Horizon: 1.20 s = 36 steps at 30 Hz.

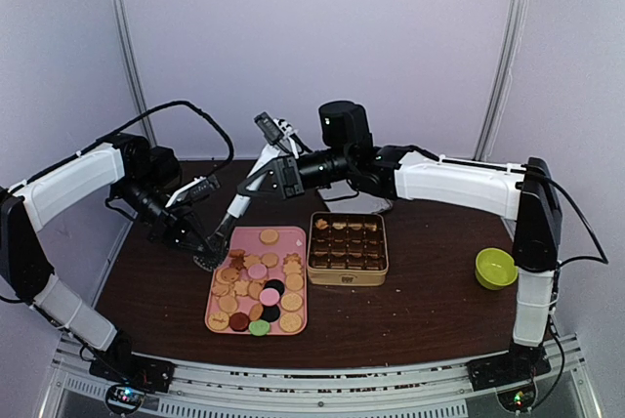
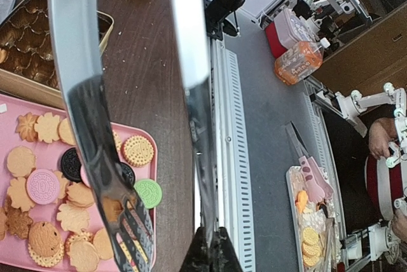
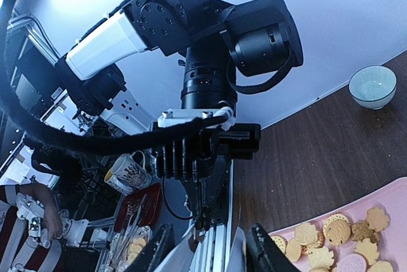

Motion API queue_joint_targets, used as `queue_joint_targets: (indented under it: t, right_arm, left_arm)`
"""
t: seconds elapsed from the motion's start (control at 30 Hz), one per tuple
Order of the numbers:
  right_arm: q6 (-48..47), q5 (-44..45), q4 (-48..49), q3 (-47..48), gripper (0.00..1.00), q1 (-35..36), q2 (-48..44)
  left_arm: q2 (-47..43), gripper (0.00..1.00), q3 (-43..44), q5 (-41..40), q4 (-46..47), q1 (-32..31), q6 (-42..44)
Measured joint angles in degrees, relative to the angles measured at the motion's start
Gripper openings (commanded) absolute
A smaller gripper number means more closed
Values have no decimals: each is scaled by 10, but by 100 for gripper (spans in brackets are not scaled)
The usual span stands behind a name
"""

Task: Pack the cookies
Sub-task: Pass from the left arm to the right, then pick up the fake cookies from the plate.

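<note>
The cookies (image 1: 256, 286) lie piled on a pink tray (image 1: 249, 237): mostly tan, with pink, black, dark red and green ones. They also show in the left wrist view (image 2: 44, 186) and the right wrist view (image 3: 331, 246). Silver tongs (image 1: 237, 205) slant from my right gripper (image 1: 266, 179) down to the tray's far left corner. My right gripper (image 3: 210, 256) is part open round the tongs' (image 3: 236, 253) handle end. My left gripper (image 1: 208, 258) is at that corner. In its wrist view it (image 2: 213, 246) is shut on the tip of one arm of the tongs (image 2: 95, 138). The other, slotted arm hangs over the cookies.
A gold tin (image 1: 348, 276) with brown paper cups stands right of the tray; it also shows in the left wrist view (image 2: 105, 27). A green bowl (image 1: 496, 268) sits at the right. A pale bowl (image 3: 372, 86) sits on the table at the back.
</note>
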Motion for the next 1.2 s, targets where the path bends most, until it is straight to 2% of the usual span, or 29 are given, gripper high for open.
queue_joint_targets:
  t: [0.17,0.2,0.3,0.4,0.63,0.9,1.07,1.2]
  right_arm:
    - [-6,-1,-12,5,34,-1,0]
    - [-7,-1,-14,5,34,-1,0]
    - [-16,7,-22,5,33,-2,-2]
    - [-28,28,-37,2,34,-1,-8]
    - [-75,136,-71,-61,35,11,-70]
    - [-139,346,-88,-132,35,89,-131]
    - [-158,472,-88,-152,32,151,-129]
    - [-168,545,-68,-155,28,187,-114]
  left_arm:
    - [0,0,0,-1,-2,0,2]
    - [1,4,0,-1,-3,0,2]
    - [2,28,0,-2,-5,0,5]
    - [3,45,5,-6,-5,0,3]
    - [2,72,37,-73,12,2,-48]
    - [-57,87,45,-217,61,75,-127]
    - [-97,88,43,-285,104,110,-163]
    - [-107,88,35,-307,130,117,-180]
